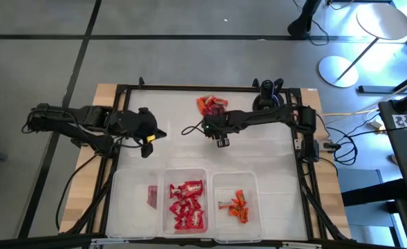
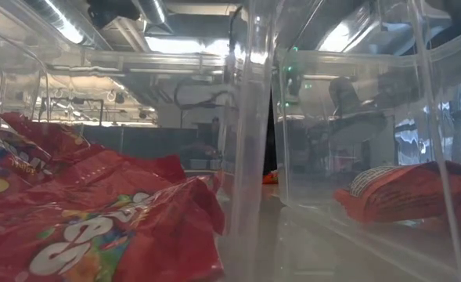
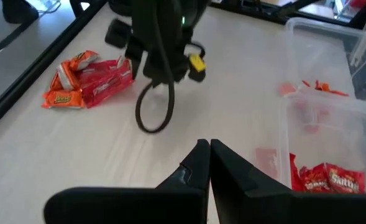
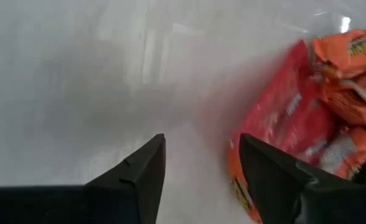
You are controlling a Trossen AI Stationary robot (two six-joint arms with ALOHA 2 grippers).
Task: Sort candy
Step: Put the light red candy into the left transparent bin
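Bins partly filled w/ sorted candy, small unsorted pile left; right gripper open & empty nr it, left gripper closed, idle.

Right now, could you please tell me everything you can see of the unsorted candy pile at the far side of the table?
The unsorted candy pile is a small loose heap of shiny wrapped packets, orange ones and red ones mixed and overlapping. It lies flat on the pale table near its far edge, outside the three clear bins. The open right gripper hangs just beside it, one finger over the edge of a red packet, holding nothing.
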